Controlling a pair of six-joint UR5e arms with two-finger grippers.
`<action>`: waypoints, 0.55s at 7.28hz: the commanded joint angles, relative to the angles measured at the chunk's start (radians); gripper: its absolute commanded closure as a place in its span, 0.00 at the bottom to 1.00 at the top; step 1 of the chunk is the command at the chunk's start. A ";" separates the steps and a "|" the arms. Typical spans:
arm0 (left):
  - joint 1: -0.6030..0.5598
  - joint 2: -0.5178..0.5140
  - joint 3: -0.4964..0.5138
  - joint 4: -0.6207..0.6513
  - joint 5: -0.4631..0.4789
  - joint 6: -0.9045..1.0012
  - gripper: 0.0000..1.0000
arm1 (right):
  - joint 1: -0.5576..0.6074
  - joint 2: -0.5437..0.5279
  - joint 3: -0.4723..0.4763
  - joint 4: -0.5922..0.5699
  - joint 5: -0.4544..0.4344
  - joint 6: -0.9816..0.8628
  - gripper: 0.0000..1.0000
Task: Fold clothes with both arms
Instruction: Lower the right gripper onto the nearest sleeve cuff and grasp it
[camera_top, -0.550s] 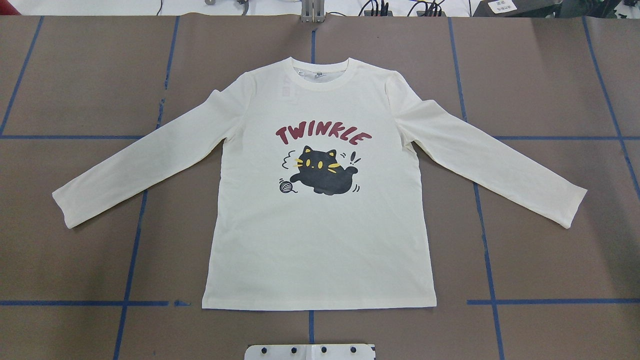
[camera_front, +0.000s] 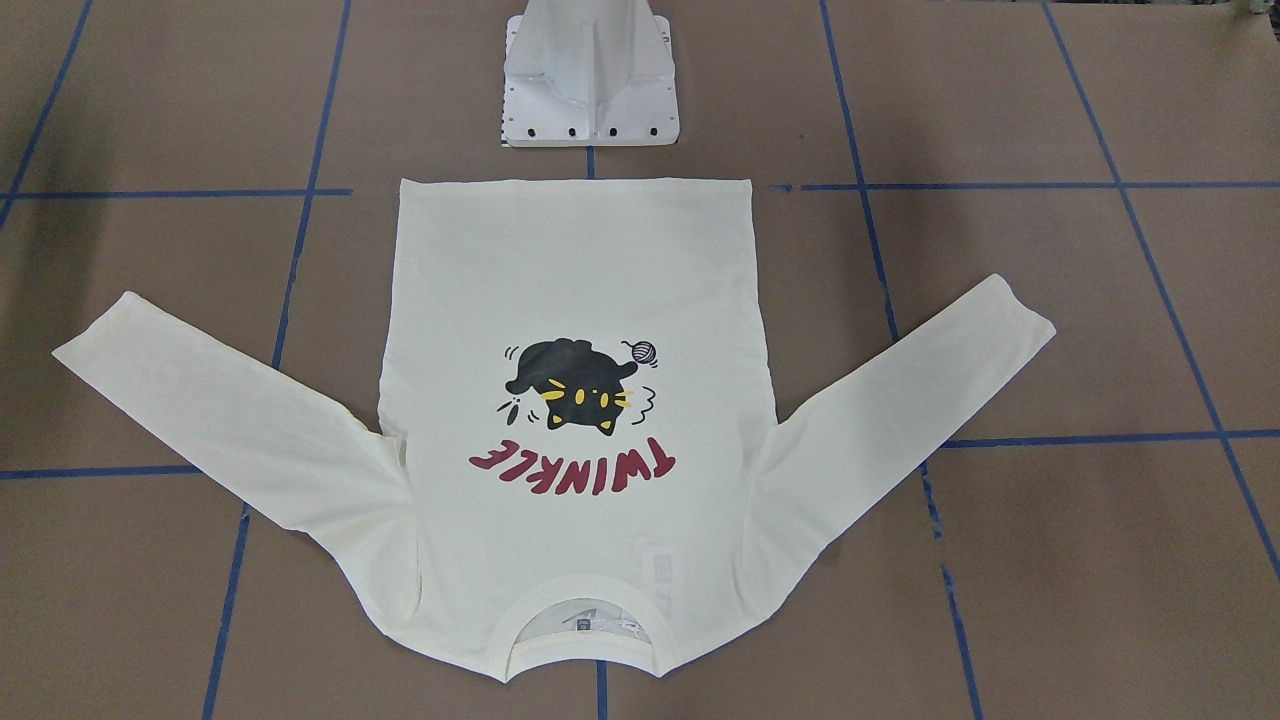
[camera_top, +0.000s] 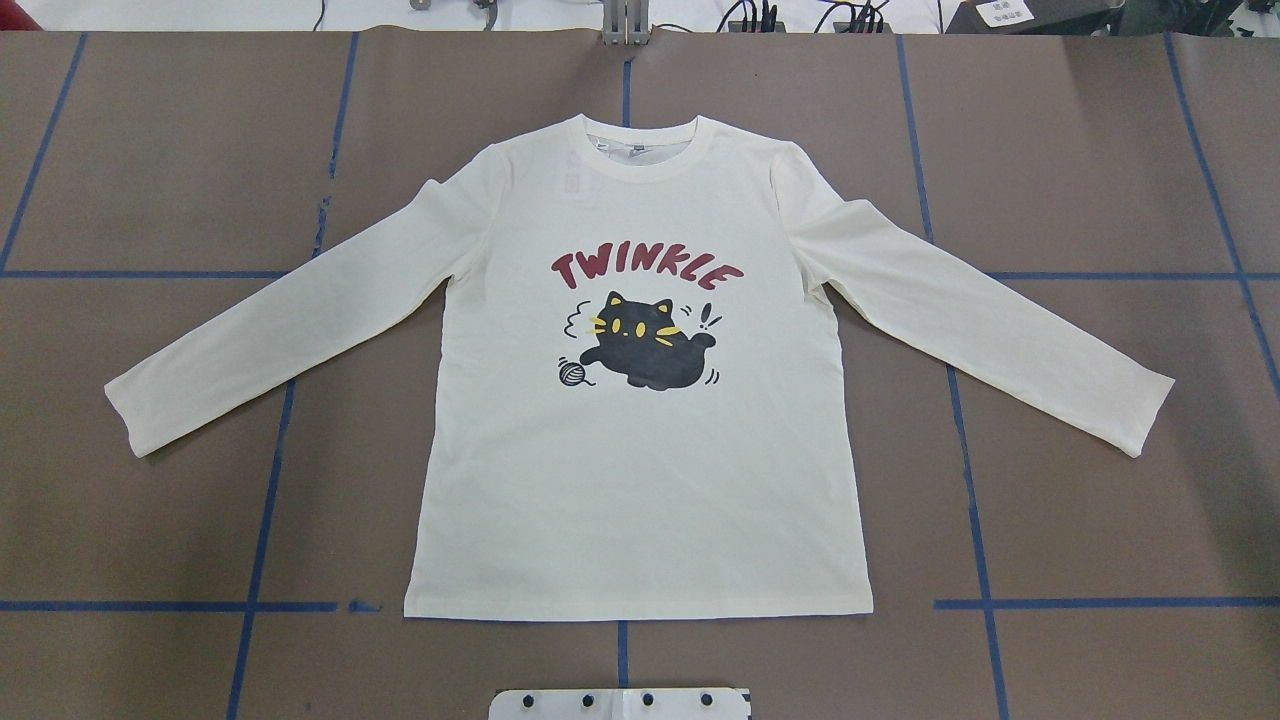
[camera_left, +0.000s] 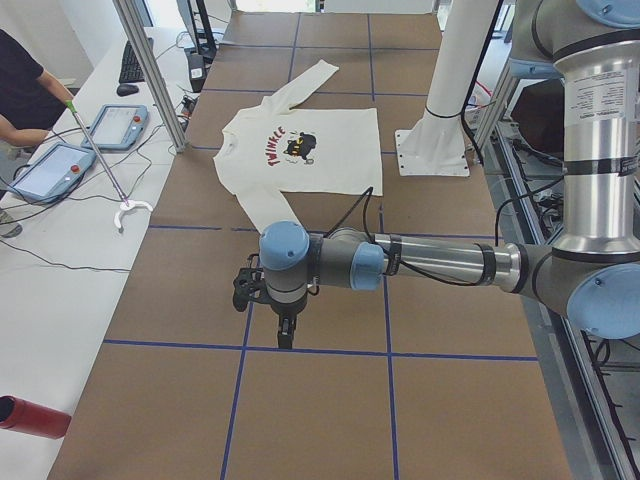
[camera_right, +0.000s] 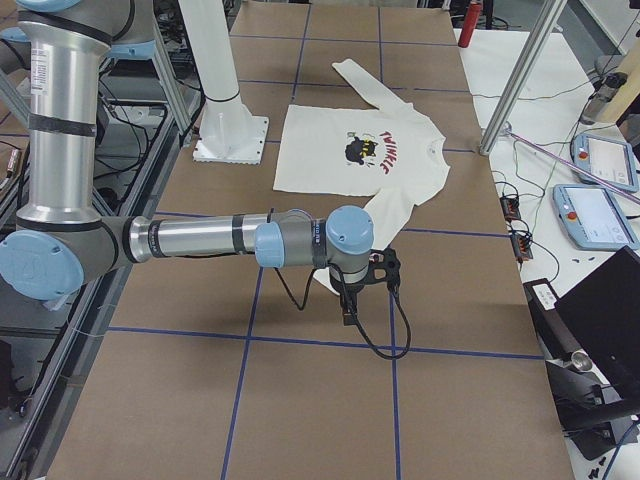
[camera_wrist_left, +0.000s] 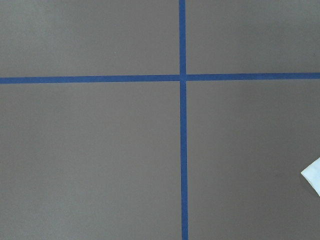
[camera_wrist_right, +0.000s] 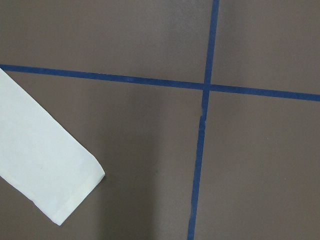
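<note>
T-shirt (camera_top: 640, 500) lies flat; jaws of left arm (camera_left: 440, 262) and right arm (camera_right: 190, 240) unreadable.

Left arm (camera_left: 440, 263) high over brown table (camera_left: 170, 290) — tool (camera_left: 285, 340) downward, T-shirt (camera_left: 335, 160) flat beyond

Robotics lab: tape-gridded table (camera_top: 150, 150), teach pendants (camera_left: 118, 127).

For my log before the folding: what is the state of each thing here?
Cream-white long-sleeved T-shirt with black cat print: unfolded, flat, print up, sleeves spread.
Left arm's black two-finger gripper: pointing down, off the shirt; open or shut unclear.
Right arm's black two-finger gripper: pointing down beside a cuff; open or shut unclear.
</note>
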 joint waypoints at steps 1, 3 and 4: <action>0.010 -0.076 -0.027 -0.032 -0.001 0.002 0.00 | -0.038 0.056 0.034 0.001 0.057 0.139 0.00; 0.027 -0.086 -0.033 -0.099 -0.002 -0.001 0.00 | -0.127 0.036 0.002 0.093 0.047 0.220 0.00; 0.028 -0.093 -0.028 -0.175 -0.005 -0.004 0.00 | -0.197 -0.024 0.002 0.257 -0.009 0.304 0.00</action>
